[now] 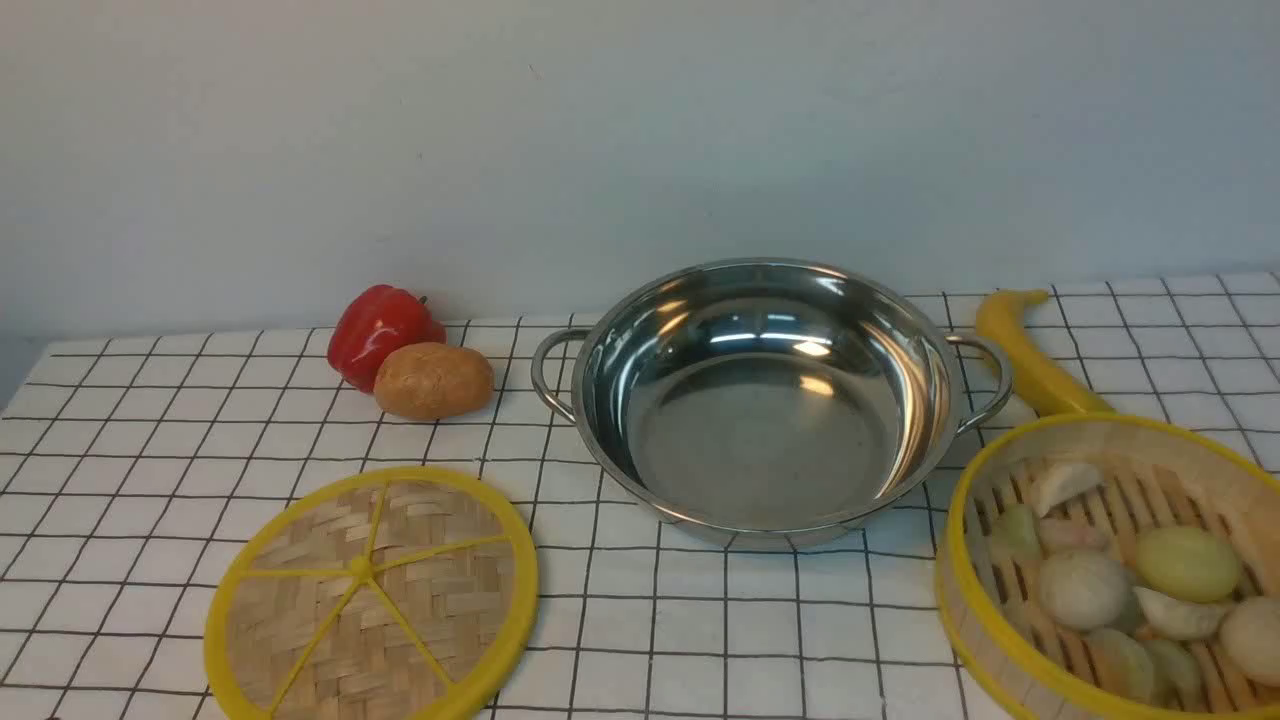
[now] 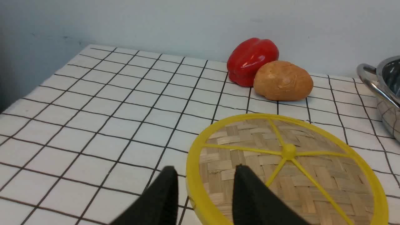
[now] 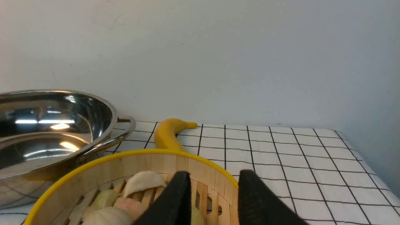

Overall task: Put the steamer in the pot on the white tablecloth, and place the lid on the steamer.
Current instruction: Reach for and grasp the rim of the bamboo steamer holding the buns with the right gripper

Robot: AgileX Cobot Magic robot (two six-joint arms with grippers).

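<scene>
The lid (image 1: 370, 600) lies flat on the white tablecloth (image 1: 700, 620) at the near left. The empty steel pot (image 1: 770, 400) stands in the middle. The steamer (image 1: 1150, 445), with dumplings and buns inside, sits at the near right. Neither gripper shows in the front view. In the left wrist view my left gripper (image 2: 204, 170) is open, its black fingers (image 2: 168, 187) in the air short of the lid with nothing between them. In the right wrist view my right gripper (image 3: 212, 175) is open, both fingers in the air short of the steamer.
A red pepper (image 1: 380, 330) and a potato (image 1: 433, 380) lie left of the pot, behind the lid. A yellow banana (image 1: 1030, 360) lies behind the steamer by the pot's right handle. A pale wall closes the back. The cloth's edges drop off far left and far right.
</scene>
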